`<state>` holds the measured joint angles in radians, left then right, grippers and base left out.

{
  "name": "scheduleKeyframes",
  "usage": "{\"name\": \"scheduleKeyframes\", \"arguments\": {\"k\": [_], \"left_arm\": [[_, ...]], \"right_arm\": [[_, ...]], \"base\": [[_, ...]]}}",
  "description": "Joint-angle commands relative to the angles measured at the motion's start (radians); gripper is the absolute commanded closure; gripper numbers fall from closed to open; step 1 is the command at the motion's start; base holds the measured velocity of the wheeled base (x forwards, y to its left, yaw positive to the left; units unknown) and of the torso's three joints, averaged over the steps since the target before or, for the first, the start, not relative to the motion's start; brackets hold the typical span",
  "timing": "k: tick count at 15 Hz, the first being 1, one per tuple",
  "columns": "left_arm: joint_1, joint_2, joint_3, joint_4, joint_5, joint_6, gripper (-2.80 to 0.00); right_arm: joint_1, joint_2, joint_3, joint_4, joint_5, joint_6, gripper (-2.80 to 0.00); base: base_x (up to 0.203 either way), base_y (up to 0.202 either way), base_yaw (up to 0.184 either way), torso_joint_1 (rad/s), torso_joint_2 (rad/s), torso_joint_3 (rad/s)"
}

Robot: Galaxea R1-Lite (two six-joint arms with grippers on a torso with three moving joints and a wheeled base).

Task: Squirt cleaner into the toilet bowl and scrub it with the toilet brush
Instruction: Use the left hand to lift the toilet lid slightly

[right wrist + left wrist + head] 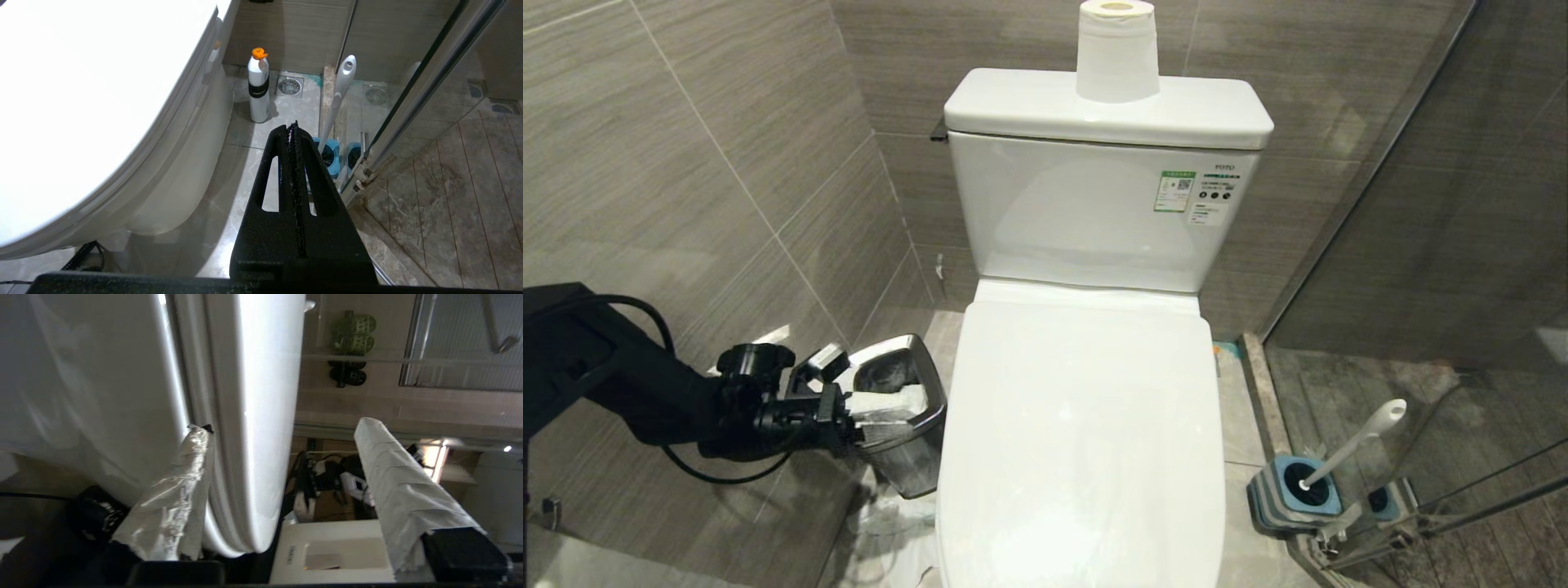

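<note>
While the toilet bowl sits lid-down, left gripper straddles its edge, fingers apart; right gripper pinched closed, empty.

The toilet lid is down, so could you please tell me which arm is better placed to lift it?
Probably left: the left gripper, jaws open, sits at the lid's edge. The right gripper, shut, hangs over the floor.

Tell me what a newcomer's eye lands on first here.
The white toilet fills the middle, lid shut, with a paper roll on its tank. At its left edge the left gripper stands open, fingers wrapped in white, in front of a steel bin. On the right floor the brush leans in its blue holder.
</note>
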<state>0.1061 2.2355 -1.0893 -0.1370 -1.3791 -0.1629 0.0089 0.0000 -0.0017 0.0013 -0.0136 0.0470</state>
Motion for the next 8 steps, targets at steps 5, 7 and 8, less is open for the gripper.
{"name": "scheduleKeyframes", "arguments": {"k": [5, 7, 8], "left_arm": [[0.035, 0.015, 0.164, -0.038, -0.008, 0.103, -2.80], [0.033, 0.012, 0.232, -0.140, -0.007, 0.104, -2.80], [0.029, 0.000, 0.267, -0.176, -0.006, 0.104, -2.80]], "right_arm": [[0.002, 0.002, 0.000, 0.000, 0.000, 0.001, 0.00], [0.000, 0.002, 0.000, 0.000, -0.002, 0.001, 0.00], [0.000, 0.002, 0.000, 0.000, -0.001, 0.001, 0.00]], "base": [[0.000, 0.000, 0.000, 0.000, 0.00, 0.000], [0.000, 0.000, 0.000, 0.000, 0.00, 0.000], [0.000, 0.000, 0.000, 0.000, 0.00, 0.000]]}}
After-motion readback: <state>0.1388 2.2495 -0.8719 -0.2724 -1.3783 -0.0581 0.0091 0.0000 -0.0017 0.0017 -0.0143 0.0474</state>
